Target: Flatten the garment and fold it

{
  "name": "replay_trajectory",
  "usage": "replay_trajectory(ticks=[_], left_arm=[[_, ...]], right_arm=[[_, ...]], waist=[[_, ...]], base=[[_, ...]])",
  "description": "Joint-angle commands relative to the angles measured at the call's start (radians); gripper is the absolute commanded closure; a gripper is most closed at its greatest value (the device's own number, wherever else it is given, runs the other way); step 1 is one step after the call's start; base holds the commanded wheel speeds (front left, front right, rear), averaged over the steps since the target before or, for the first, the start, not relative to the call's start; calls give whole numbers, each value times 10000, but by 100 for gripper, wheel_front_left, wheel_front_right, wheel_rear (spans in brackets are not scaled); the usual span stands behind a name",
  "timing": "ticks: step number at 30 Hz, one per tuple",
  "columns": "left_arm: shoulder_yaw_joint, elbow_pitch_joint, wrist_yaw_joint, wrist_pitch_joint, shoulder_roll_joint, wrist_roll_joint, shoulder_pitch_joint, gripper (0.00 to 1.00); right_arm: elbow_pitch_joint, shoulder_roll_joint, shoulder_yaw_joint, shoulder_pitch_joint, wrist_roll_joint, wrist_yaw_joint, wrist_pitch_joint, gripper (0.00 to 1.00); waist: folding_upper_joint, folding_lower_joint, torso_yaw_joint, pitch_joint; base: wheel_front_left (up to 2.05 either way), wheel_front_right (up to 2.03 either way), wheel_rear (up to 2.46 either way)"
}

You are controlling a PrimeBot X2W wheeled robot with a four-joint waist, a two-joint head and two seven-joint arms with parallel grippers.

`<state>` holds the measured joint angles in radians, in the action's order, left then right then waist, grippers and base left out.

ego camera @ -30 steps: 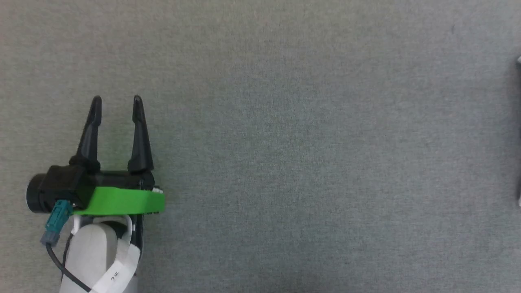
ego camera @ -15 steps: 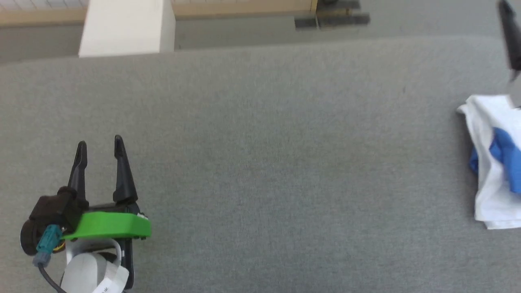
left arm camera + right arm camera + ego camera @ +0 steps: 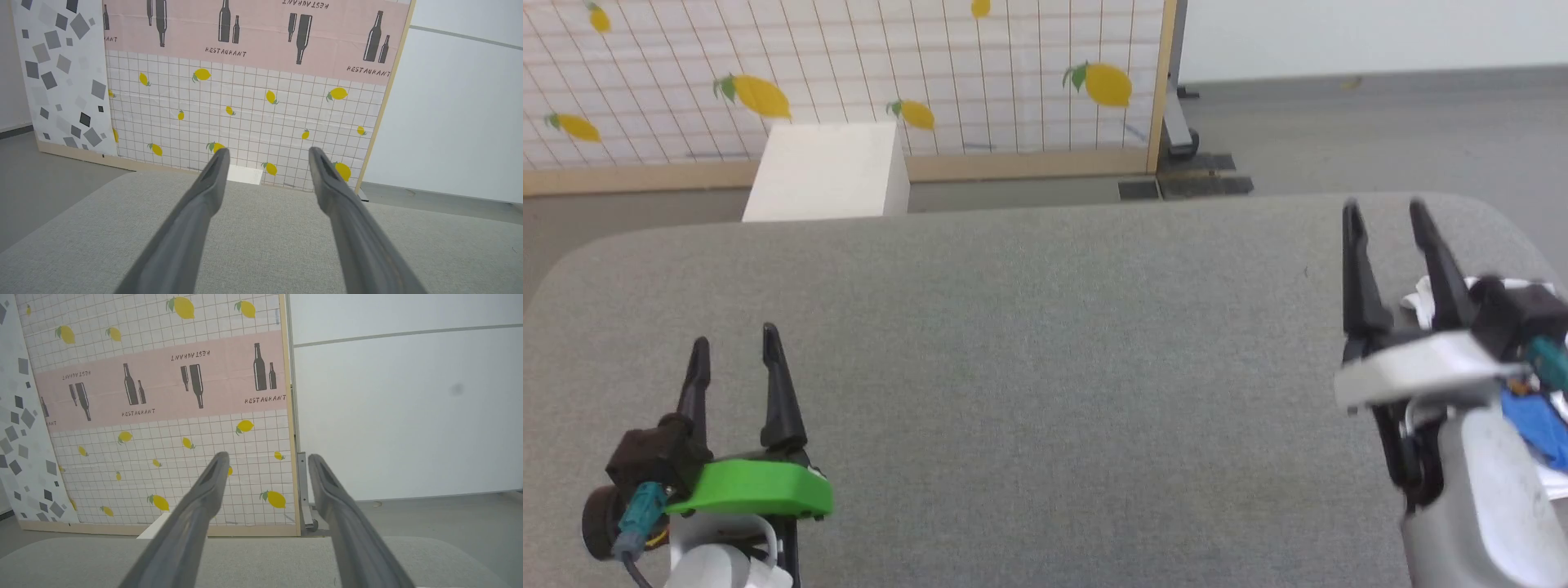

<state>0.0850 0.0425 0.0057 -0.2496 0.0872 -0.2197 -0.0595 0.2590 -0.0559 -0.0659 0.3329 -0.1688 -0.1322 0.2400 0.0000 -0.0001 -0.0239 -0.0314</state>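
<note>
- Head cam: high, tilted down-forward across the table (image 3: pixel 1045 367) toward lemon-print screen (image 3: pixel 849 73).
- Left wrist cam: low over table, facing screen along left claw (image 3: pixel 268 152).
- Right wrist cam: same heading, along right claw (image 3: pixel 268 456).
- All three share screen and table's far edge.

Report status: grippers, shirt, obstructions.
Left gripper open, empty, over grey fabric tabletop. Right gripper open, empty. White-and-blue cotton T-shirt at table's right edge, mostly hidden behind right gripper. Nothing seen blocking.
</note>
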Motion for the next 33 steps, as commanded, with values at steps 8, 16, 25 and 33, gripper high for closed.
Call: replay_trajectory(ticks=[8,16,25,33], left_arm=[[-349,590,45,-82,-185,-145,533,0],[-788,1521,38,-86,-247,-181,634,0],[-928,2017,31,-31,-240,-204,554,100],[-956,1966,31,34,-241,-136,555,100]], right_arm=[[353,53,828,-1745,-535,15,209,0],[582,55,958,-2367,-424,15,215,0],[1217,56,968,-2265,-399,2,157,100],[1142,57,952,-2287,-354,0,94,100]], waist=[[0,1,66,-476],[0,1,106,-365],[0,1,100,-259],[0,1,103,-234]], base=[[0,0,0],[0,0,0],[0,0,0],[0,0,0]])
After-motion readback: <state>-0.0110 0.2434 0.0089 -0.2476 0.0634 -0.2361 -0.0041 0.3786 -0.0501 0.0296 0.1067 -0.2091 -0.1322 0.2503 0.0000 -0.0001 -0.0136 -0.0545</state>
